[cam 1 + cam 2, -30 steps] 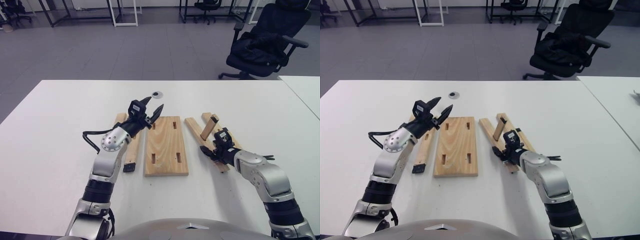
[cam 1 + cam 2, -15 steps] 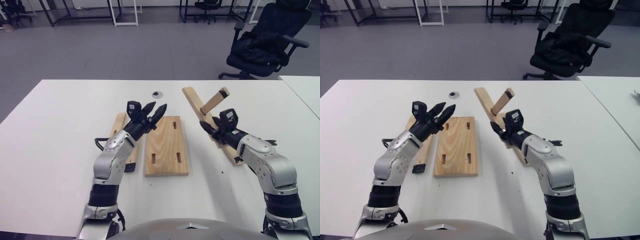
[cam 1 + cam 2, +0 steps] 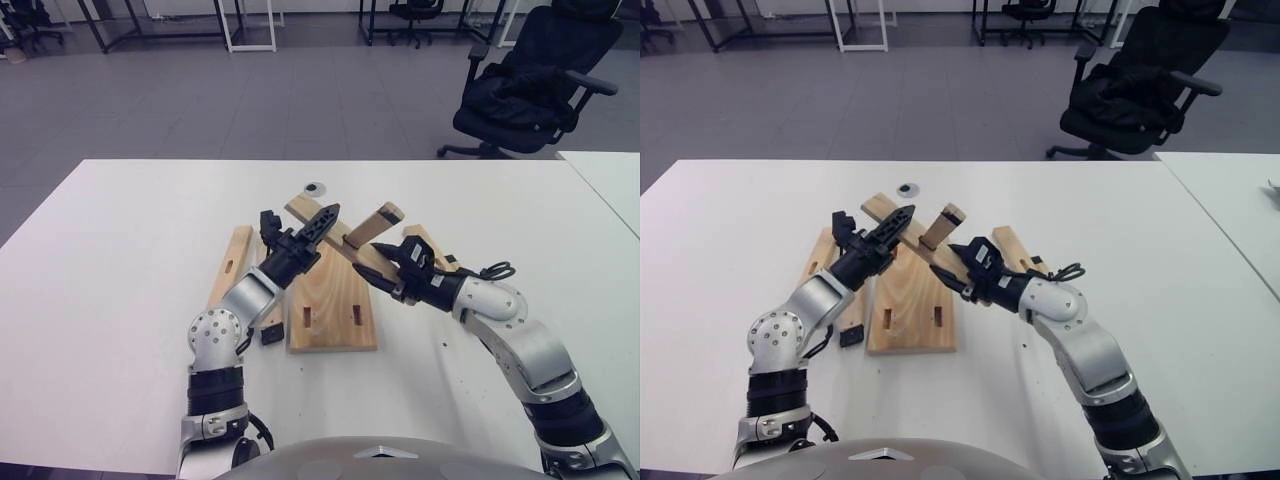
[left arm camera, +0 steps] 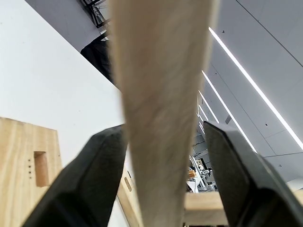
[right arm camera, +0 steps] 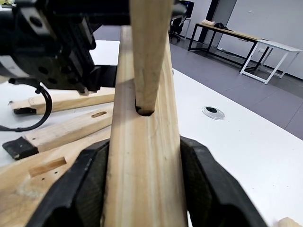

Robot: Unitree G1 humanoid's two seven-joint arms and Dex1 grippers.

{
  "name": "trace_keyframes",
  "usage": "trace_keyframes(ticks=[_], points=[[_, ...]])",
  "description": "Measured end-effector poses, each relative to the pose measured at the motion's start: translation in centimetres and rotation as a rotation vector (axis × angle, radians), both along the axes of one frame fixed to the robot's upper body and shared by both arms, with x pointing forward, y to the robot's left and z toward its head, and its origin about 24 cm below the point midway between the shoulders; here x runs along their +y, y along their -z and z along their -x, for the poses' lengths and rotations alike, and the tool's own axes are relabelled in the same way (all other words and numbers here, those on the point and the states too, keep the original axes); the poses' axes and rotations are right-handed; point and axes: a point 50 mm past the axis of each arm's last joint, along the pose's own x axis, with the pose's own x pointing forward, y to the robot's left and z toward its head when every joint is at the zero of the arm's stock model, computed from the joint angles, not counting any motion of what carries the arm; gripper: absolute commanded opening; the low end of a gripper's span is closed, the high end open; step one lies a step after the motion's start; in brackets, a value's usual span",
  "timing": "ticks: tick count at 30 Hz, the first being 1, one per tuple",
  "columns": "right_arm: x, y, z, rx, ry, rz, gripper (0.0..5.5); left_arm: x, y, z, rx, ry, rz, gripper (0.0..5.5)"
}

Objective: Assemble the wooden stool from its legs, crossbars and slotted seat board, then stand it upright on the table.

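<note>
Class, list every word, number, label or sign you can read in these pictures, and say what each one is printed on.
None: there is no readable text anywhere. The seat board, the leg piece held in the right gripper and the table all show bare, unprinted surfaces.

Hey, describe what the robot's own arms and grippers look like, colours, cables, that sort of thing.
Both arms, the left arm and the right arm, are silver-grey shells with black joint bands. The left's elbow cap is round and dotted with small holes. A thin black cable loops off each. The left gripper and the right gripper are black, with tapering fingers.
</note>
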Motion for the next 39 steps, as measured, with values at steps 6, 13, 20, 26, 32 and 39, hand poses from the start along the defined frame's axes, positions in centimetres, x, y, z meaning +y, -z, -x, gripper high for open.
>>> trace_keyframes(ticks=[6, 13, 20, 26, 32, 39], points=[[0.4, -0.4, 0.3, -0.017, -0.037, -0.013, 2.09, 0.0, -0.2, 0.7, -0.018, -0.012, -0.028, 1.15], [0.5, -0.2, 0.8, 0.002, -0.057, -0.035, 2.65, 0.1, -0.1, 1.5, -0.012, -0.036, -0.055, 1.02], [0.0, 0.3, 1.8, 0.039, -0.061, -0.010, 3.78, 4.6, -1.8, 2.5, -0.028, -0.336, -0.188, 1.02], [-4.4, 1.8, 2.5, 0.087, 0.108, 0.131, 3.78, 6.6, -3.6, 6.3, 0.006, -0.475, -0.396, 1.02], [-5.5, 4.3, 5.1, 0.225, -0.043, 0.260, 3.78, 7.9, -3.6, 7.9, 0.033, -0.440, -0.582, 1.02], [-3.4, 6.1, 5.3, 0.258, -0.158, 0.234, 3.78, 7.3, -2.9, 7.9, 0.024, -0.428, -0.619, 1.02]])
